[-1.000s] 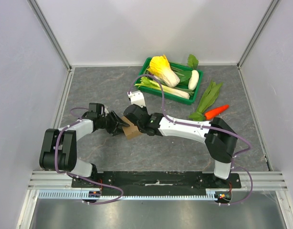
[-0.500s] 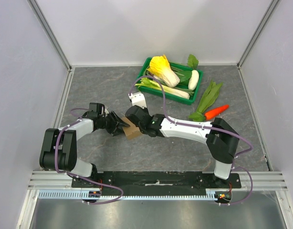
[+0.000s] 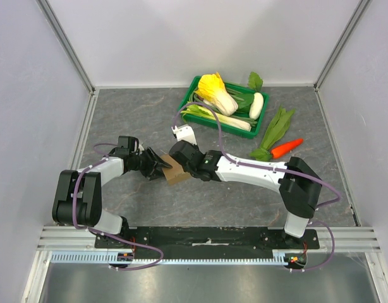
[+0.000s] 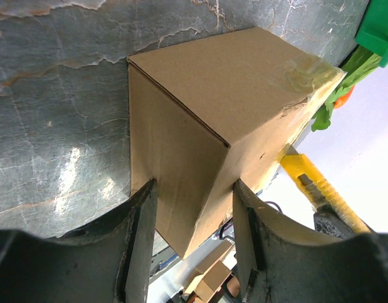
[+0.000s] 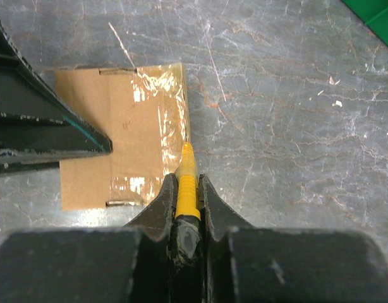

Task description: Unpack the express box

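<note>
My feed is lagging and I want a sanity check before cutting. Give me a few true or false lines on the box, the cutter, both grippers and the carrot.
1. The right gripper holds a yellow cutter. True.
2. The cutter's tip sits at the clear tape on the express box. True.
3. The box lid stands open. False: the top lies flat with tape across it.
4. The left gripper hangs clear of the box. False: its fingers press on both sides of a box corner.
5. The carrot lies in the green crate. False: it lies on the table, right of the crate.
</note>
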You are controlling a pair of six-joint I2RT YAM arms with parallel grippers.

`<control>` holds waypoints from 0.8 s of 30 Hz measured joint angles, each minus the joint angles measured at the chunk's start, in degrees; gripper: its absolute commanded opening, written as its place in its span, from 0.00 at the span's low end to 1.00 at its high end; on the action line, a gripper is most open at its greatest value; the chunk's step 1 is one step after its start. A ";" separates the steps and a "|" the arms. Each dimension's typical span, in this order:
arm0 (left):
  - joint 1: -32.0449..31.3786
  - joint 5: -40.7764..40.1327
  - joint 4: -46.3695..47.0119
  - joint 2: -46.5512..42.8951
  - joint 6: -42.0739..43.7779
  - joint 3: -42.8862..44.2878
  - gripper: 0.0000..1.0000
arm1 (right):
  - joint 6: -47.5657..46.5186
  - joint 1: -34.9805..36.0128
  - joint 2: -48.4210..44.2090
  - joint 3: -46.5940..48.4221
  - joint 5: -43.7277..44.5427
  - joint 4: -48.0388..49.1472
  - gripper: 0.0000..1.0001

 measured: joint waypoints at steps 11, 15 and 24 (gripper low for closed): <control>0.00 -0.04 -0.09 -0.02 -0.35 0.02 0.02 | 1.36 0.00 -0.92 0.74 -2.25 -4.42 0.00; 0.00 0.02 -0.52 -0.07 -0.33 0.02 0.02 | 2.38 -0.13 -1.53 0.74 -3.23 -5.73 0.00; 0.00 0.00 -0.68 -0.15 -0.42 0.02 0.02 | 4.33 -0.11 -3.54 0.74 -6.32 -10.23 0.00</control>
